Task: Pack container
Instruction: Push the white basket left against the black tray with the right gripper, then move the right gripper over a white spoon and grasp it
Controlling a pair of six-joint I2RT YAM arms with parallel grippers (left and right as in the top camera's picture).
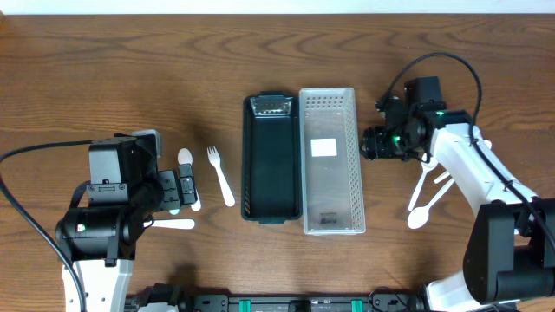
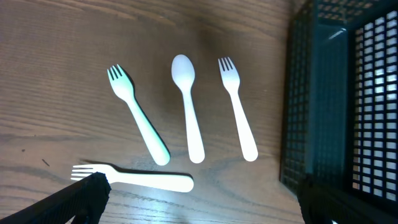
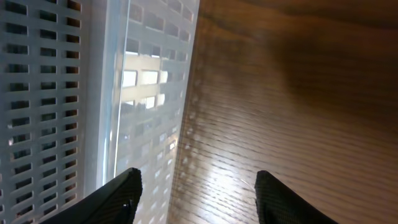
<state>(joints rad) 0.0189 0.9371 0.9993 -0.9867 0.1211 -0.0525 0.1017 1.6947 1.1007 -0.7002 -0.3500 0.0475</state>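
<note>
A black basket [image 1: 271, 160] and a white basket [image 1: 331, 160] stand side by side mid-table. Several white plastic utensils lie left of the black basket. In the left wrist view they are a fork [image 2: 138, 122], a spoon [image 2: 188, 112], a second fork [image 2: 238, 112] and a third fork [image 2: 137, 178] lying crosswise. My left gripper [image 1: 182, 191] is open and empty above them [image 2: 202, 205]. My right gripper [image 1: 371, 144] is open and empty beside the white basket's right wall [image 3: 93, 93], with bare table between its fingers [image 3: 196, 199].
More white utensils, including a spoon [image 1: 418, 218], lie on the wood table right of the white basket, under my right arm. The black basket's wall [image 2: 336, 106] is well to the right of my left gripper.
</note>
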